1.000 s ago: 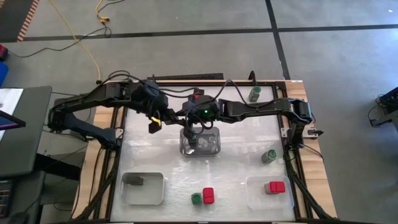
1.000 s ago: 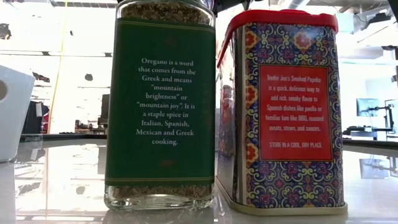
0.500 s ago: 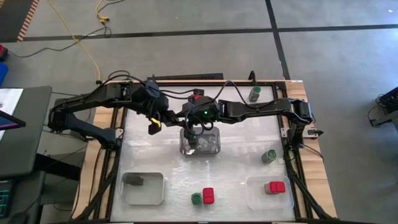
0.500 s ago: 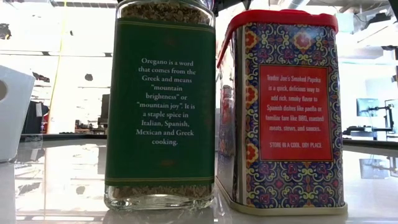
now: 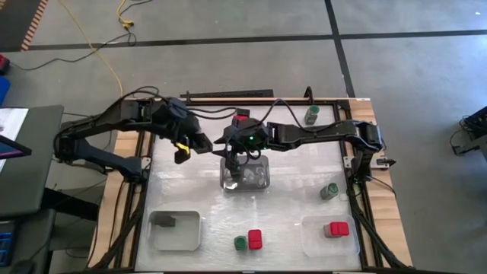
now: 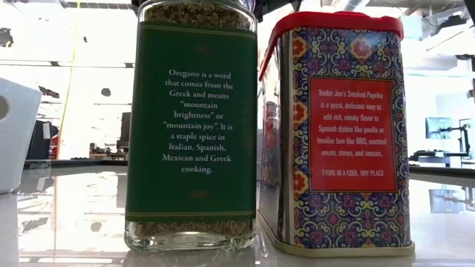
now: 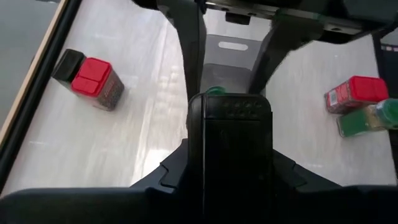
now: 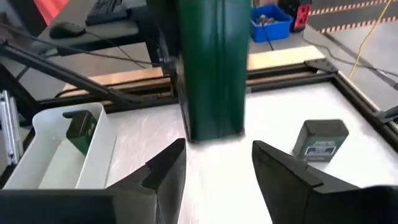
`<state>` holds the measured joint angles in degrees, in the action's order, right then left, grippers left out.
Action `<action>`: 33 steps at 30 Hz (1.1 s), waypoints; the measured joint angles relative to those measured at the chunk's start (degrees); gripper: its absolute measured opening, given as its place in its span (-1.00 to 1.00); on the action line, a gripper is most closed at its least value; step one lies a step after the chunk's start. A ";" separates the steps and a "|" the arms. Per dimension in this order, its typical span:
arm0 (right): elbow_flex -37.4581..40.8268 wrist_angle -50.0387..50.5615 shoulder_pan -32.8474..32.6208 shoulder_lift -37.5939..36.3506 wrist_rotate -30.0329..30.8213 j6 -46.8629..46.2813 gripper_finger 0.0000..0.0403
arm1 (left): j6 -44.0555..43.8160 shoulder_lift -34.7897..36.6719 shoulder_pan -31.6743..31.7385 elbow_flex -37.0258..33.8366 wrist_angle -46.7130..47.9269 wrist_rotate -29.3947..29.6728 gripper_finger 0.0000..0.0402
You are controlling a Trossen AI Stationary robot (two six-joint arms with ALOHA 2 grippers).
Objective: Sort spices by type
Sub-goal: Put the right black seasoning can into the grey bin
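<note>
while the right pincer (image 8: pixel 214 165) gapes empty above the clear tray (image 5: pixel 264 185), the left pincer (image 5: pixel 181 154) holds something.

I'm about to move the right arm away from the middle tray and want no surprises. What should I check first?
1. Right pincer open: ok.
2. Green jar upright and free of that pincer: ok.
3. Left pincer clear of the middle tray: ok.
4. Left pincer empty: not ok.
5. All spices sorted: not ok. A red-topped box and a green-lidded jar stand loose near the front edge.
</note>
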<state>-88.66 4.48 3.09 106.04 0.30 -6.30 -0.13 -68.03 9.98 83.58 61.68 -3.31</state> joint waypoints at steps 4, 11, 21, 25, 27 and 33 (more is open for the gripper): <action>0.00 2.59 0.02 -0.31 -0.14 -2.66 0.11 | -2.66 1.86 0.00 0.02 3.27 1.84 -0.43; 0.00 15.37 0.02 -2.60 -0.18 -7.90 0.31 | -10.75 6.66 -2.55 -1.38 7.88 4.12 -0.43; 0.02 34.45 -0.20 -7.57 0.27 -8.88 0.32 | -27.62 7.52 -19.91 -7.96 7.84 13.97 -0.43; 0.02 42.46 -1.94 -11.58 5.93 -8.86 0.32 | -34.38 5.42 -28.19 -8.16 7.43 18.06 -0.43; 0.02 45.57 -3.69 -13.87 9.15 -8.86 0.32 | -37.06 4.15 -32.10 -8.16 6.60 19.83 -0.43; 0.05 49.88 -8.69 -19.28 13.65 -8.67 0.32 | -42.76 -1.24 -41.60 -8.14 5.59 21.33 -0.43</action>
<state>-88.61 54.36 -5.60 86.76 13.95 -14.97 -42.89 -69.27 -31.62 75.44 67.26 18.01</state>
